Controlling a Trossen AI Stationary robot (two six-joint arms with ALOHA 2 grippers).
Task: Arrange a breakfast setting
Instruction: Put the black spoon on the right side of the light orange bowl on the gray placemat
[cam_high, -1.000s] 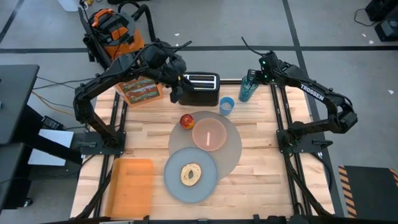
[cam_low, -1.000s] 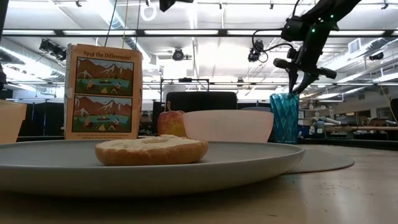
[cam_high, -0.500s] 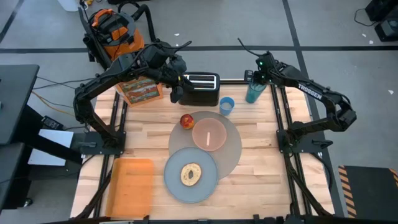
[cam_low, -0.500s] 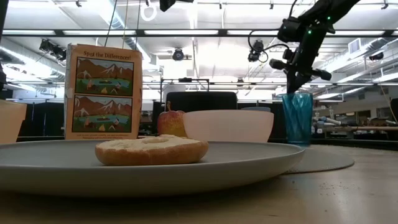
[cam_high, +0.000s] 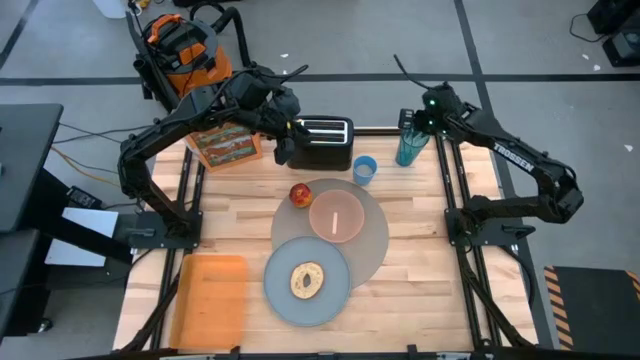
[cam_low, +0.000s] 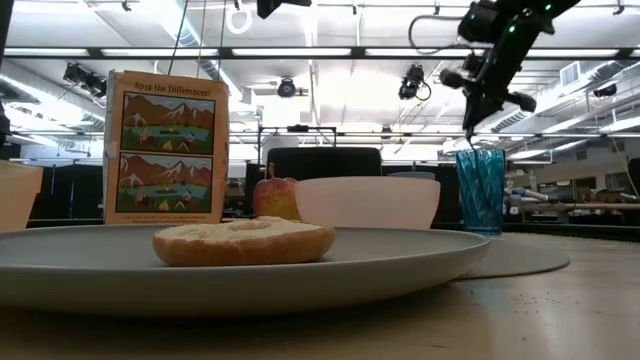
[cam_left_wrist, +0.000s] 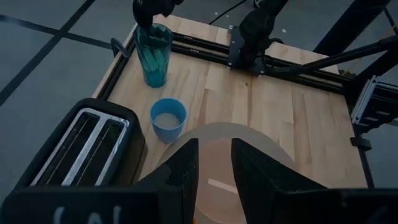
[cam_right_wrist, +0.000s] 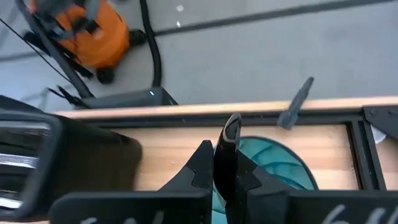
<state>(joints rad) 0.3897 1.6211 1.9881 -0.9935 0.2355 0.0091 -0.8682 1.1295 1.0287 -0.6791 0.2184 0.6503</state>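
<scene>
The taupe mat (cam_high: 372, 250) lies mid-table. On it stand the pink bowl (cam_high: 336, 215) and the red apple (cam_high: 300, 194). The grey plate (cam_high: 290, 300) overlaps its near edge and carries the bagel (cam_high: 306, 280). The small blue cup (cam_high: 365, 168) stands beside the mat's far edge. My right gripper (cam_high: 407, 127) hovers over a teal ribbed glass (cam_high: 408, 150) at the far right, shut on a thin dark spoon (cam_right_wrist: 231, 127). My left gripper (cam_left_wrist: 214, 168) is open and empty, hovering by the toaster (cam_high: 322, 143). My right gripper pinches the dark spoon between its two shut fingers (cam_right_wrist: 204, 160), coming from above and pointing down. The spoon's free end (cam_right_wrist: 232, 123) sticks out past the fingertips. In the low view the spoon (cam_low: 468, 128) hangs as a thin line below the gripper, ending near the glass's rim (cam_low: 480, 152).
A picture box (cam_high: 225, 145) stands left of the black toaster at the far edge. An orange board (cam_high: 210, 295) lies at the near left. A grey clamp handle (cam_right_wrist: 295, 102) sticks up at the far edge by the glass. Bare wood shows at the near right.
My right gripper has risen from the mouth of the teal glass and gone a little toward the table's right edge. The glass has slid a little toward the right edge and stands upright. The spoon now hangs above the glass.
</scene>
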